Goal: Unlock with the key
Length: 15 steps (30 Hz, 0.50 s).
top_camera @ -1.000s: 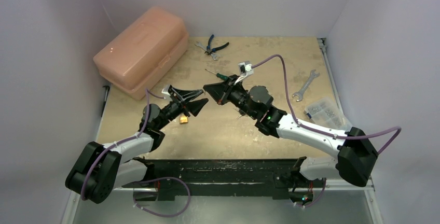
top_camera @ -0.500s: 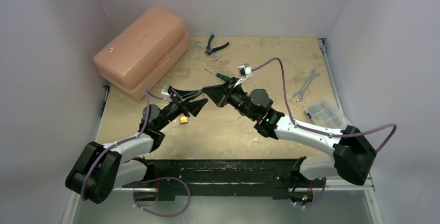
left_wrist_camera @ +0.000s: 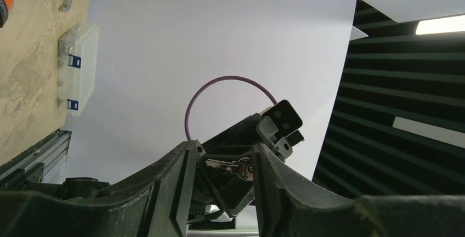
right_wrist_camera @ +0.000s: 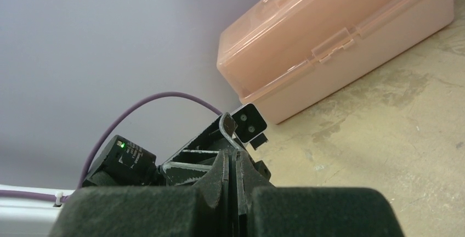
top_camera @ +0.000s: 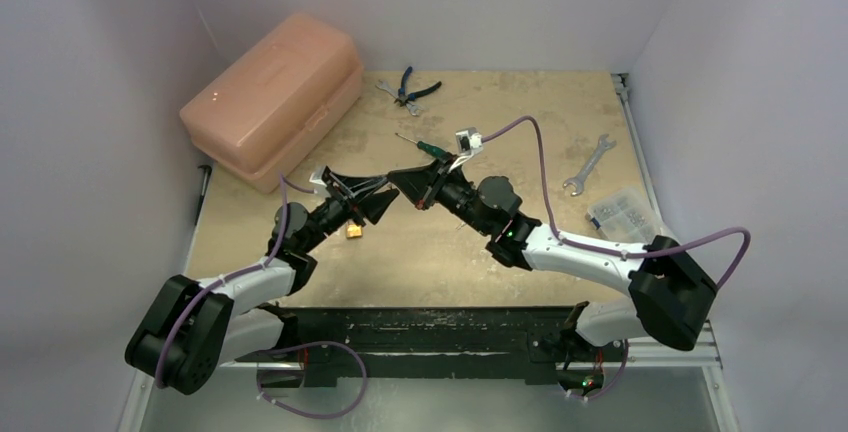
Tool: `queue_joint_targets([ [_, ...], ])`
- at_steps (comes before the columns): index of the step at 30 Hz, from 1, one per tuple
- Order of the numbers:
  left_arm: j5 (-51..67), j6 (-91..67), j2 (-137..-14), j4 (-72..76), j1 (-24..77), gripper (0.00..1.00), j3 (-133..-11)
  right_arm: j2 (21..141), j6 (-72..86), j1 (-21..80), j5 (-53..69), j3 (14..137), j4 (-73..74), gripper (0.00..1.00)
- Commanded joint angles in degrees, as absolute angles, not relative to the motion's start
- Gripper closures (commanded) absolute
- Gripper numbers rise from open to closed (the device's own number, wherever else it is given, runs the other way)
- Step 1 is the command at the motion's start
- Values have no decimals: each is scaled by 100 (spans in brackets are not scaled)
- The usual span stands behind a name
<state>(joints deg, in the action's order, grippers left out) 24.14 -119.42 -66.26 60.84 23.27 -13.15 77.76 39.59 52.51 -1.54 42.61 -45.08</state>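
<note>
My right gripper (top_camera: 396,174) is shut on a thin silver key (left_wrist_camera: 230,165). In the left wrist view the key lies sideways in the gap between my left gripper's (left_wrist_camera: 222,176) fingers. In the right wrist view (right_wrist_camera: 233,160) only a thin metal edge shows between the closed pads. My left gripper (top_camera: 388,188) is open, and its tips meet the right gripper's tips above the table. A small orange-yellow lock (top_camera: 353,232) sits just below the left gripper; I cannot tell whether it touches it.
A pink plastic toolbox (top_camera: 272,97) stands at the back left and also shows in the right wrist view (right_wrist_camera: 340,34). Pliers (top_camera: 410,89) and a screwdriver (top_camera: 420,145) lie behind the grippers. A wrench (top_camera: 588,164) and a clear screw box (top_camera: 625,217) lie at the right.
My right gripper has moved down slightly with the key; its tip is between the left gripper's fingers. The left arm has stayed in place.
</note>
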Motion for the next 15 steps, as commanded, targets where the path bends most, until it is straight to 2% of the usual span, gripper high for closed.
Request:
queue_joint_targets([
  [1,2344,-12786,-6482,6754,2329,58,-1260,7790,3979,5300,-63,4166,-4854,100],
  [15,2229,-12752,-6400,6677,2329,76,-1204,7693,4025,5309,-97,3895,-4968,100],
])
